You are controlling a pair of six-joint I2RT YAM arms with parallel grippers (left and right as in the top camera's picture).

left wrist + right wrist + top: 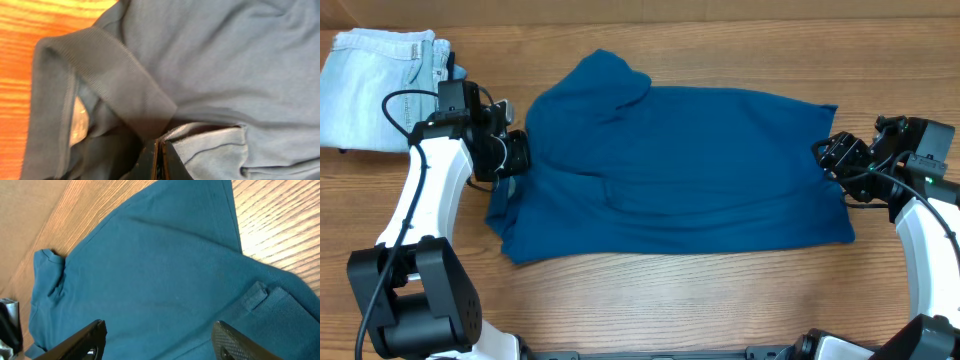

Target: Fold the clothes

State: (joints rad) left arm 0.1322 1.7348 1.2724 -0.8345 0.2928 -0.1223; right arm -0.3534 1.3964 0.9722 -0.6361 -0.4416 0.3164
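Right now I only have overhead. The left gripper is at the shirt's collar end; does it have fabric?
Observer: Yes. The left wrist view shows the left gripper with its jaws shut on a fold of the polo shirt, right beside the ribbed collar.
Operator: Right side gripping too?
Observer: No. The right wrist view shows the right gripper with its jaws wide open and only flat shirt between them.
Operator: Anything on the fabric there?
Observer: A small fabric tab sits near the shirt's edge.

Shirt spread mid-table; jeans far-left corner; left hand at shirt's left edge, right hand at right edge.
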